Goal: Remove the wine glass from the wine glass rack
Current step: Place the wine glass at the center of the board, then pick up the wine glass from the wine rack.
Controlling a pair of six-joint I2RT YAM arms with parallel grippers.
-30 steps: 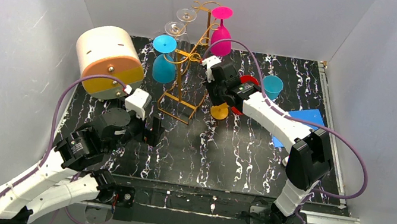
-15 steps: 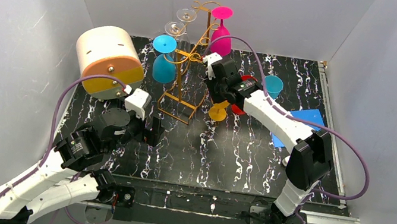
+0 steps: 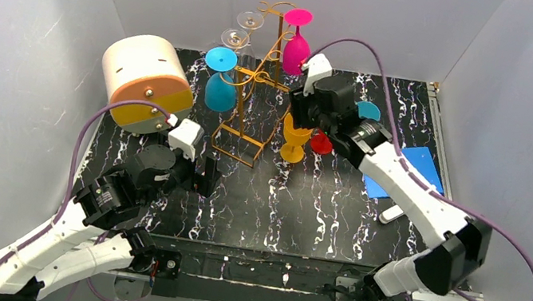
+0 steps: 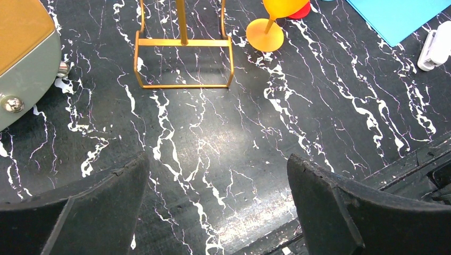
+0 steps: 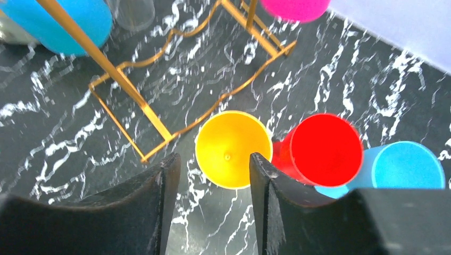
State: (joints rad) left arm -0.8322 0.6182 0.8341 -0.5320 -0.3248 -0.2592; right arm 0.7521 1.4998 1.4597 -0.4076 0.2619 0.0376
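The golden wire wine glass rack (image 3: 259, 76) stands at the back left of centre, its rectangular base (image 5: 159, 125) on the mat. A pink wine glass (image 3: 296, 50), a blue one (image 3: 220, 82) and clear ones (image 3: 240, 33) hang upside down from it. A yellow wine glass (image 3: 295, 135) stands upright on the mat just right of the rack. My right gripper (image 5: 214, 159) hovers above the yellow glass (image 5: 228, 146), open, touching nothing. My left gripper (image 4: 218, 164) is wide open and empty, high over the mat in front of the rack base (image 4: 183, 42).
A red glass (image 5: 322, 149) and a blue cup (image 5: 407, 164) stand close to the right of the yellow one. A cream-and-orange cylindrical box (image 3: 145, 83) lies at the left. A blue sheet (image 3: 415, 162) and a small white object (image 3: 392, 213) lie at the right.
My right gripper has opened off the yellow glass and risen up and back from it. The glass stays standing on the mat. The left arm has not moved.
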